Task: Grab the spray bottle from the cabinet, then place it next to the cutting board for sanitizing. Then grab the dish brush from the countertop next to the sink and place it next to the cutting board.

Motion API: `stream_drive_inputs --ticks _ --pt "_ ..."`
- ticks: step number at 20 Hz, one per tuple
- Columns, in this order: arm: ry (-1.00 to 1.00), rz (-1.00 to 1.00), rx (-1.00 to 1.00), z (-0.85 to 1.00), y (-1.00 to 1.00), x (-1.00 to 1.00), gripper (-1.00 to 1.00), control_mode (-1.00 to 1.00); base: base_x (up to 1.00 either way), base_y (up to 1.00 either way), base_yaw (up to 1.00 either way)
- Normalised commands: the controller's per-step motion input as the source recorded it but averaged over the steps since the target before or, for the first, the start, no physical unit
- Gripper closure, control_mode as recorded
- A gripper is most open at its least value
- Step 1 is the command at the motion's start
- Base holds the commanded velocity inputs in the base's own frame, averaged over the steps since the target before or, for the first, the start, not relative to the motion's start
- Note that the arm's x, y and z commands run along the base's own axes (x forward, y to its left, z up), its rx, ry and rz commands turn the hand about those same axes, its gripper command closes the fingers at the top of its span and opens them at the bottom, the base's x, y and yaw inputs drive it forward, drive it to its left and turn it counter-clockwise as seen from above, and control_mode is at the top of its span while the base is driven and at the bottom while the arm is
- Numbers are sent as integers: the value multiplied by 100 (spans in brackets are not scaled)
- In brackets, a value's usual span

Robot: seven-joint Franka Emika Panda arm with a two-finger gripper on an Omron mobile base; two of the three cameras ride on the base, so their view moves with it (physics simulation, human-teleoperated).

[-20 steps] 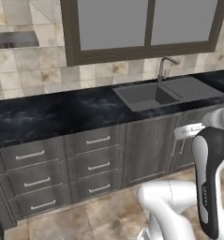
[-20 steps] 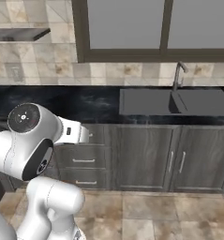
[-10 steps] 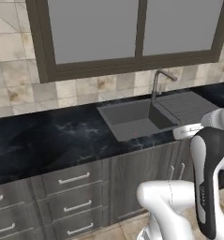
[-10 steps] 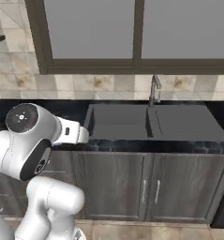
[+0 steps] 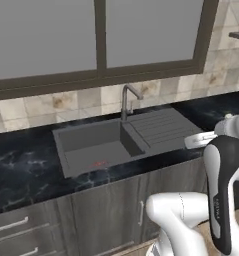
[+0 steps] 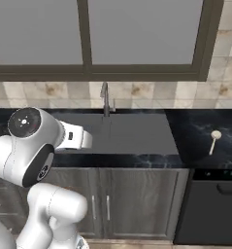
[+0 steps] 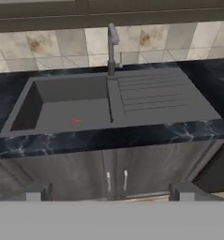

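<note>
the robot faces the grey sink (image 7: 85,110) set into the black marble counter (image 6: 195,131), with a slim faucet (image 7: 112,49) at the back and a ridged drainboard (image 5: 158,127) to the sink's right. the pincer (image 7: 111,192) points at the cabinet doors below the sink, its two finger tips wide apart and holding nothing. the dish brush (image 6: 213,141), a small pale brush with a thin handle, lies on the counter to the right of the sink, untouched. judging from this, the brush step is still ahead; whether the spray bottle step is done cannot be told here. the brush lies well apart from the pincer, off to the robot's right and farther back on the counter.
</note>
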Motion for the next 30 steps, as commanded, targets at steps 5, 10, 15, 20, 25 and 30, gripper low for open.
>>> stream_drive_inputs --ticks 5,10,15,20,25,30 --pt "0 0 0 0 0 0 -100 100 0 -100 -12" --pt "0 0 0 0 0 0 -100 100 15 -99 -12" --pt "0 0 0 0 0 0 -100 100 37 -82 -8" --pt "0 0 0 0 0 0 -100 100 99 -19 9" --pt "0 0 0 0 0 0 -100 100 75 -14 22" --pt "0 0 0 0 0 0 -100 100 8 -43 20"
